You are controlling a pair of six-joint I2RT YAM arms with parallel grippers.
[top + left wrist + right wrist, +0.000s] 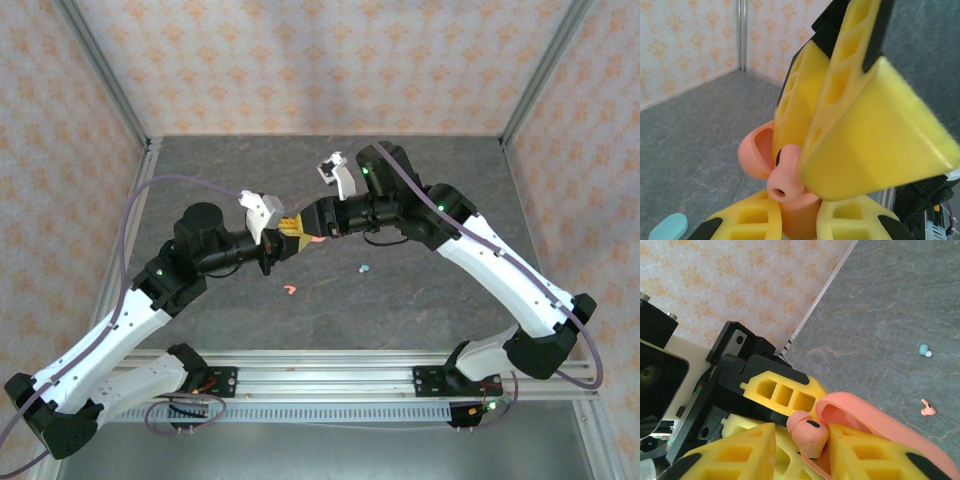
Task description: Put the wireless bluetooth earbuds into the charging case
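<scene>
Yellow fingers (865,135) hide most of the pink case (757,155); the bottom edge crops a teal object (667,227).

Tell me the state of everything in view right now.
pink case: lid open, clamped in left gripper.
held pink earbud: between fingers of right gripper, at the case's opening.
loose pink earbud: lying on table.
teal earbud: lying on table.

Light's bright, soft and even, looks like it comes from overhead. The dark grey stone-look tabletop (430,300) only gets faint, fuzzy shadows under the white robot arms (500,260), and no glare. Top view is crisp. Left wrist view is the worst: the big yellow plastic fingers (880,140) right at the lens are mushy, and the salmon-pink plastic charging case (757,155) is a bit soft too. Right wrist view has a sharp tabletop but a blurry bottom edge.
</scene>
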